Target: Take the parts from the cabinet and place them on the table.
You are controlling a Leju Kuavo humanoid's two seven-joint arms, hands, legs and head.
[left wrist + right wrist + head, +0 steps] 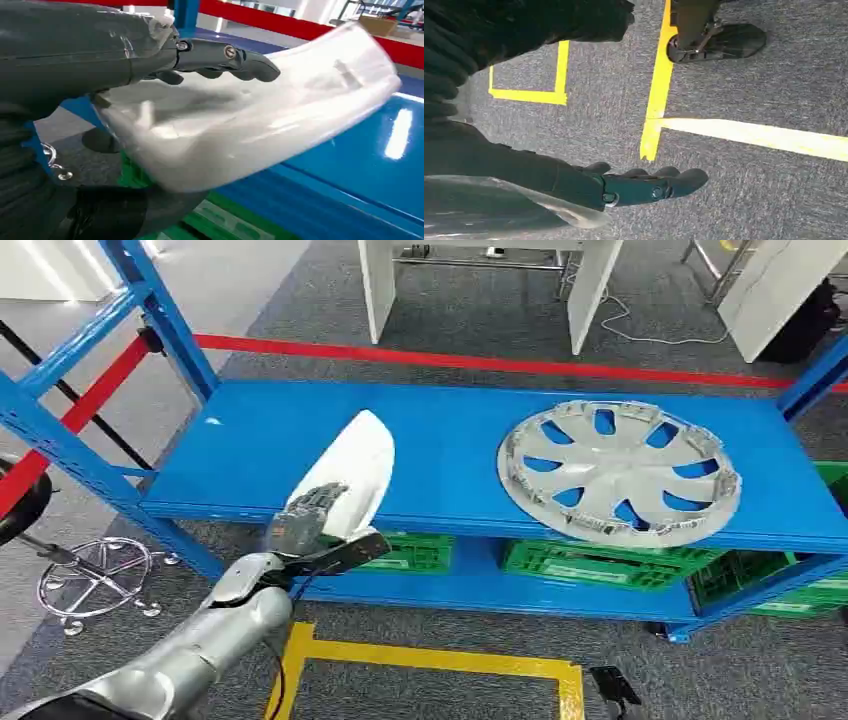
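My left hand [305, 515] is open around the near end of a white curved plastic part [355, 470], which stands tilted over the front edge of the blue shelf [250, 455]. In the left wrist view the white part [240, 125] lies across the palm, with the dark fingers [220, 57] stretched straight out above its inner face. A silver wheel cover [620, 470] lies flat on the right half of the shelf, well away from that hand. My right hand [644, 185] hangs over grey carpet, its fingers straight and holding nothing.
Green crates [590, 565] sit on the lower shelf. Blue rack posts [160, 315] rise at the left, crossed by a red bar [100, 390]. A chrome stool base [95, 580] stands on the floor at left. Yellow floor tape [430, 660] marks the carpet in front.
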